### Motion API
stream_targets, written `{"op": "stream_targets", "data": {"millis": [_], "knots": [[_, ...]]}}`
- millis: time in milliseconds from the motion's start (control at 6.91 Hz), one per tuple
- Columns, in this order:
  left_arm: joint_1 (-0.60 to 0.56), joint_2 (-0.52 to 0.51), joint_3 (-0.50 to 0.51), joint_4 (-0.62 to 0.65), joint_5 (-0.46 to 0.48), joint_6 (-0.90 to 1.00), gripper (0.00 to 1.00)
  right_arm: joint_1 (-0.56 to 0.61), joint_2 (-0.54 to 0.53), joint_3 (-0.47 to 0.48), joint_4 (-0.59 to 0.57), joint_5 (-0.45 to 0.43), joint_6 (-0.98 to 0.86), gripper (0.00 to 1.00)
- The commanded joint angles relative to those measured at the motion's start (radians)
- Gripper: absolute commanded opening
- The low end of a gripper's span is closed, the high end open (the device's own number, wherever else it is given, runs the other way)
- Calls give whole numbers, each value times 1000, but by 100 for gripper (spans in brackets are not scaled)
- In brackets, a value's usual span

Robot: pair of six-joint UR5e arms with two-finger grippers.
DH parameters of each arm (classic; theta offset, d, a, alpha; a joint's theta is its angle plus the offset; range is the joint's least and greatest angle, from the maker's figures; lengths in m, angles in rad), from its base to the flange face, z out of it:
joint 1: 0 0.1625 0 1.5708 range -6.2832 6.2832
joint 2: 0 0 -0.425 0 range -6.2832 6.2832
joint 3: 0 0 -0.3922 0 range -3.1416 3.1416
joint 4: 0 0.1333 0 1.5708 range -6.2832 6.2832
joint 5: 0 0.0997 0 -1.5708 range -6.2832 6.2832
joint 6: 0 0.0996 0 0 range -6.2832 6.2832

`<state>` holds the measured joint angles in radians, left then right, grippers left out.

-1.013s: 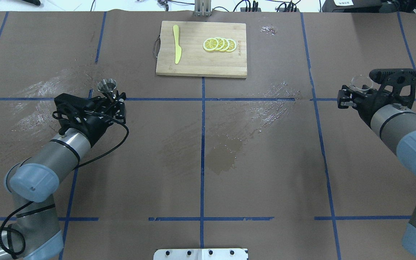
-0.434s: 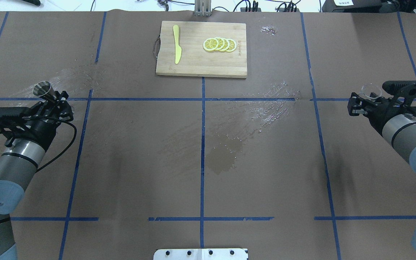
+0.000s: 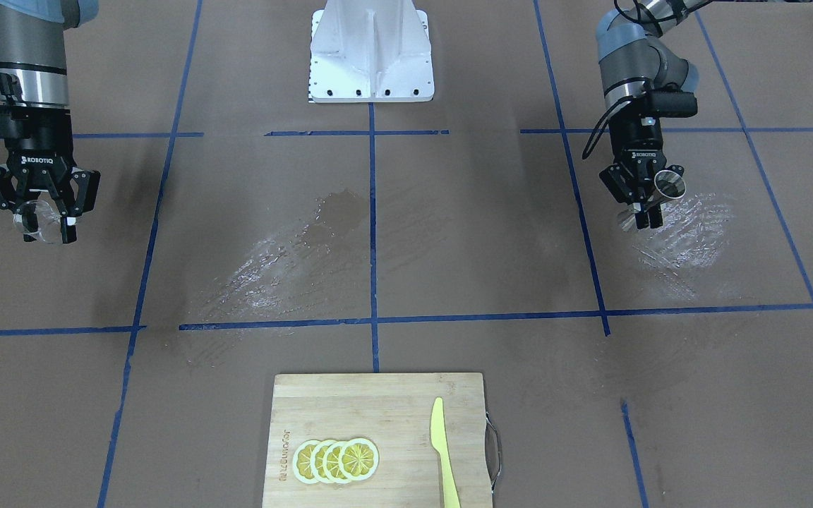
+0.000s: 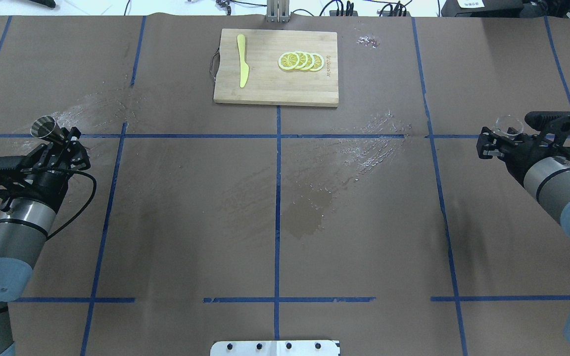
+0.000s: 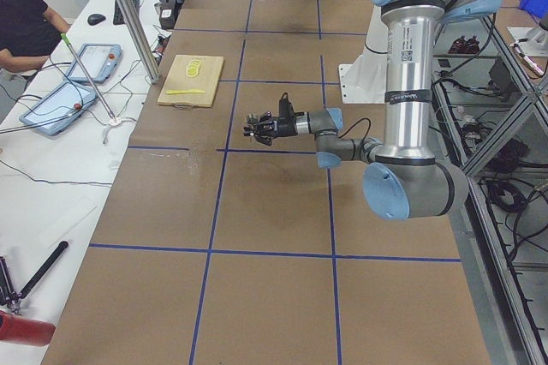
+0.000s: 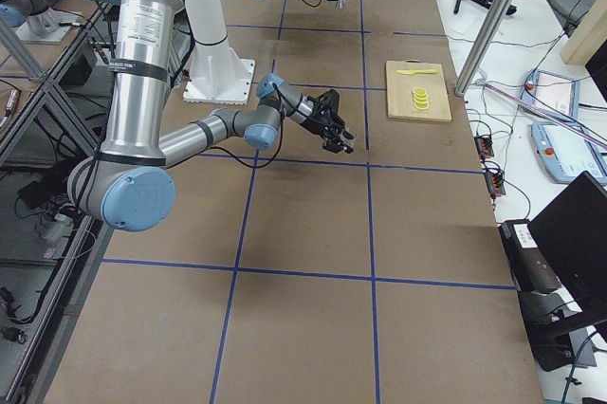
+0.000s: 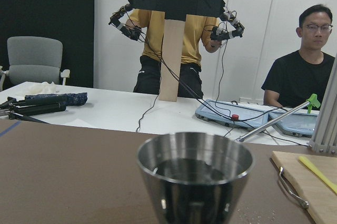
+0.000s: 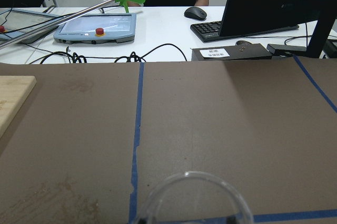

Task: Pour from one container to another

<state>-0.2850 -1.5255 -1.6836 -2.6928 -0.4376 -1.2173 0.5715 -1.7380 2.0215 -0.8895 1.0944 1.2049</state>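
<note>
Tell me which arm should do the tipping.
Right, probably: the right gripper holds the glass cup, the pouring vessel; the left gripper holds the jigger, the receiver. They are far apart.

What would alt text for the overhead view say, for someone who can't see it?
Two robot arms reach in from opposite sides, the left gripper holding a metal jigger, the right gripper a clear glass cup. Between them the table shows wet stains; at its far edge a cutting board carries lemon slices and a yellow knife.
</note>
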Motion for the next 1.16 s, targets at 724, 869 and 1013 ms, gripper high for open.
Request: {"op": "stream_targets", "data": {"millis": [724, 869, 1013], "knots": [[127, -7, 114, 7, 79, -74, 0, -79, 0, -3, 1, -97, 27, 0], [128, -8, 117, 8, 77, -74, 0, -90, 0, -4, 1, -112, 27, 0], [135, -13, 125, 8, 76, -74, 0, -102, 0, -10, 1, -137, 27, 0]]}}
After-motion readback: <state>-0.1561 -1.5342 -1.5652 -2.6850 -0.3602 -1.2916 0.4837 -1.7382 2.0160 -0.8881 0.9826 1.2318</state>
